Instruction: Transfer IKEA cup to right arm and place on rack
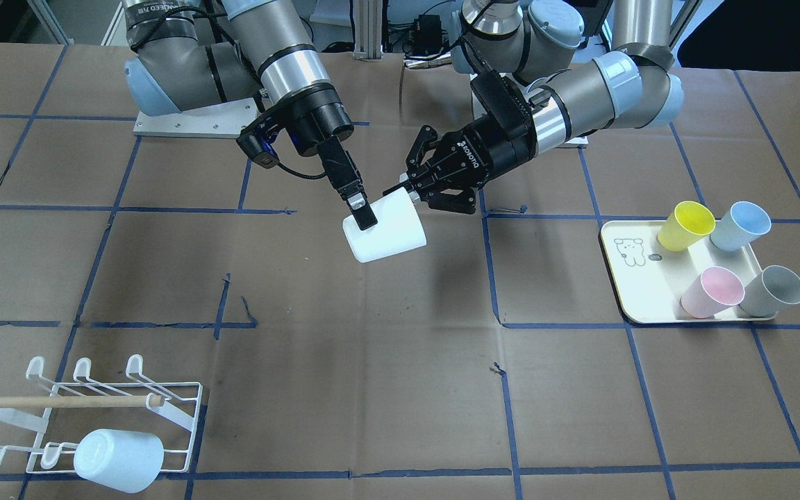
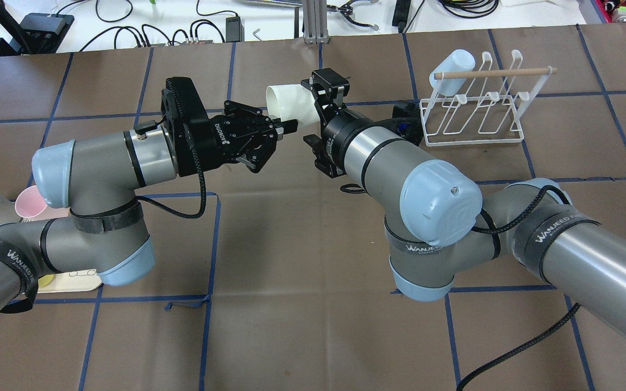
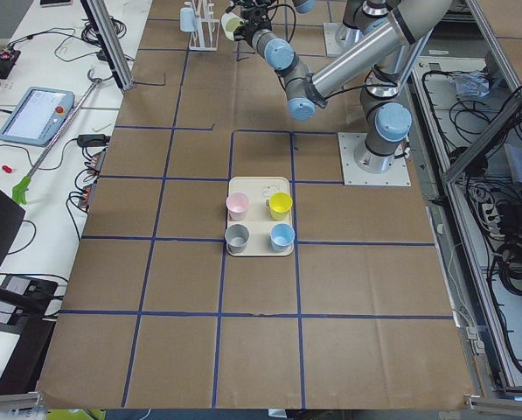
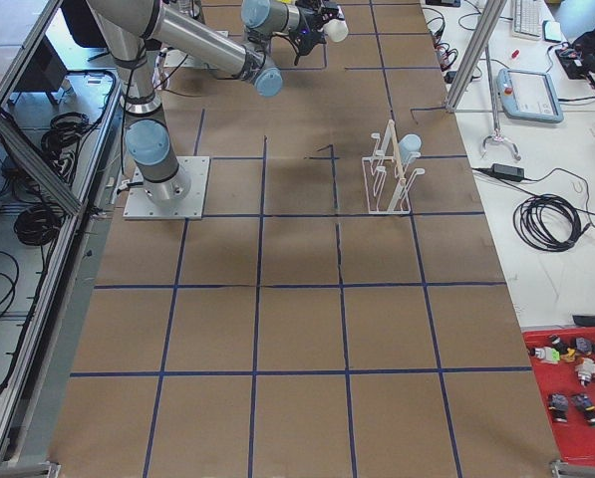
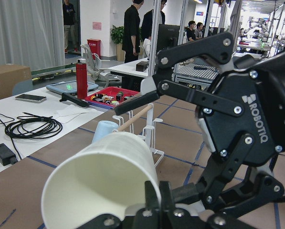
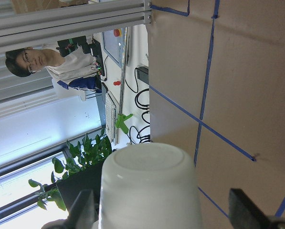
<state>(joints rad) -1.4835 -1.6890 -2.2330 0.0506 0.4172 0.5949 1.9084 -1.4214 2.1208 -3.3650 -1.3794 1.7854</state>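
The white IKEA cup (image 1: 394, 235) hangs tilted in mid-air above the table's middle. My left gripper (image 1: 405, 189) is shut on its rim, seen up close in the left wrist view with the cup's (image 5: 99, 186) open mouth above the pinching fingers. My right gripper (image 1: 372, 222) straddles the cup's base end and is open. In the right wrist view its fingers (image 6: 85, 210) flank the cup (image 6: 149, 191), with a gap on one side. The white wire rack (image 1: 80, 417) with its wooden dowel stands at the table's corner and holds one pale blue cup (image 1: 119, 460).
A cream tray (image 1: 632, 278) on my left side carries yellow (image 1: 685, 226), blue (image 1: 740, 226), pink (image 1: 712, 292) and grey (image 1: 775, 290) cups. Brown paper with blue tape lines covers the table. People stand beyond the table in the wrist views.
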